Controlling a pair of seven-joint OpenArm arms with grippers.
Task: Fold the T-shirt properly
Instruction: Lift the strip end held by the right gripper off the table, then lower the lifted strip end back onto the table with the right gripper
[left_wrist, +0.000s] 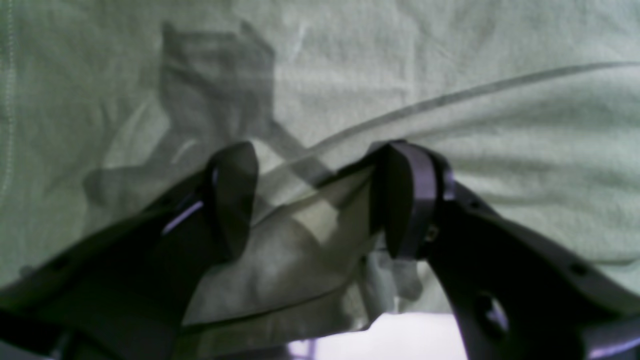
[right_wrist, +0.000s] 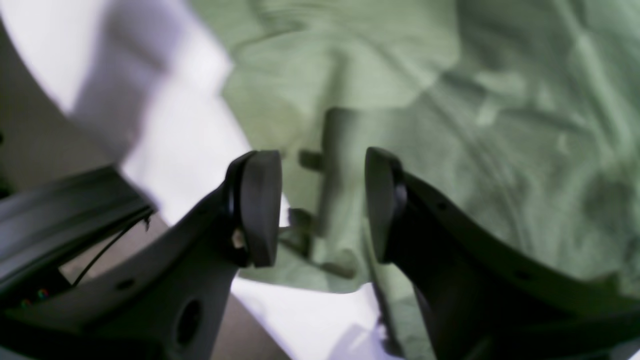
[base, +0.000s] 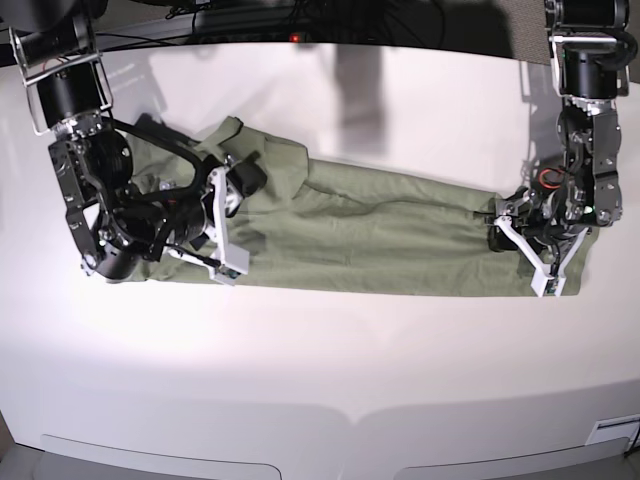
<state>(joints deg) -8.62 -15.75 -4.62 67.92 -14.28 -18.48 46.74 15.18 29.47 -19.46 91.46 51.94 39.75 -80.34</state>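
The sage-green T-shirt (base: 380, 230) lies in a long wrinkled band across the white table (base: 320, 360). My left gripper (base: 525, 250) is at the band's right end. In the left wrist view its fingers (left_wrist: 405, 200) stand wide apart, with a raised fold of the T-shirt (left_wrist: 500, 150) bunched between them; no pinch shows, and the left gripper (left_wrist: 320, 200) reads as open. My right gripper (base: 228, 235) is raised over the left end. In the right wrist view the right gripper (right_wrist: 320, 205) is open above the T-shirt's (right_wrist: 450, 100) edge, nothing between its pads.
Bare white table (right_wrist: 190, 125) lies beside the shirt's left edge, and a strip of table (left_wrist: 410, 335) shows under the lifted fold. Dark cables and equipment (base: 250, 20) run along the far edge. Both arm bases stand at the back corners.
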